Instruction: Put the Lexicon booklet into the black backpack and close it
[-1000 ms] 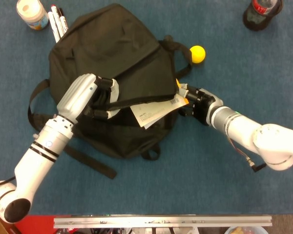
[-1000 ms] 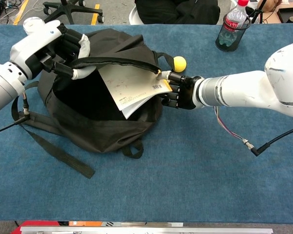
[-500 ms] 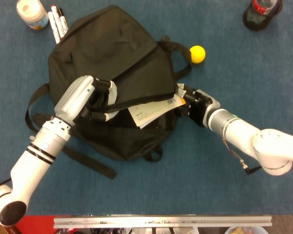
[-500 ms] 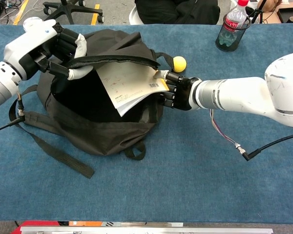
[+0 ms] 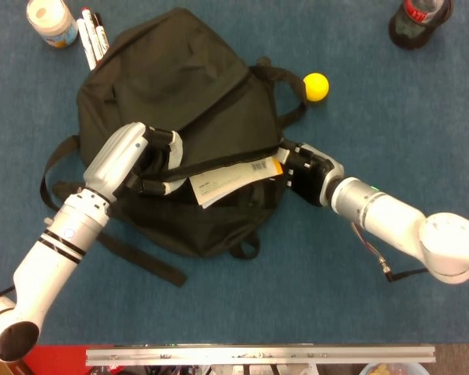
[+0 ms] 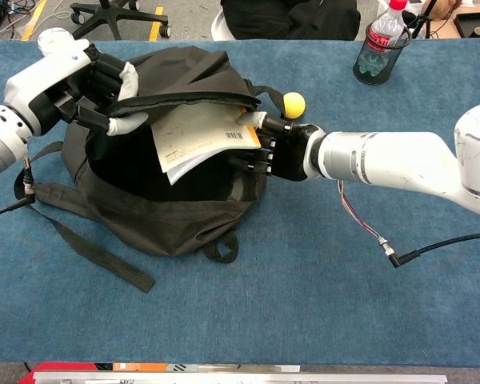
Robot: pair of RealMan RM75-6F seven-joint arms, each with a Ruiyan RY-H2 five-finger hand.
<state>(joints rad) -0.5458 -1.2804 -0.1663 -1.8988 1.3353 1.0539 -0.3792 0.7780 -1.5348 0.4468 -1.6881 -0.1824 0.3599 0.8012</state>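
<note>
From the head view, we see the black backpack (image 5: 180,101) lying flat on the blue table (image 5: 375,94), its mouth held up by our left hand (image 5: 152,160), whose fingers grip the upper flap's edge. The Lexicon booklet (image 5: 230,178) sits partway inside the opening, its barcoded end toward our right hand (image 5: 301,168), which is opening to let go of that end. The booklet bows a little along its length — we judge it light, thin and floppy, likely to buckle if pushed from one corner alone. The fabric looks soft and slack, so it will collapse without support.

From the chest view, the left hand (image 6: 96,84) clamps the flap high, keeping a dark cavity open beneath it. The booklet (image 6: 200,136) slants into that cavity, with its near end between the thumb and fingers of the right hand (image 6: 268,148). We would guide the spine-side end and slide it in flat, not press on it — the cover looks smooth and could slip. A yellow ball (image 6: 294,104) and a bottle (image 6: 380,48) stand beyond, apart from the bag.
</note>
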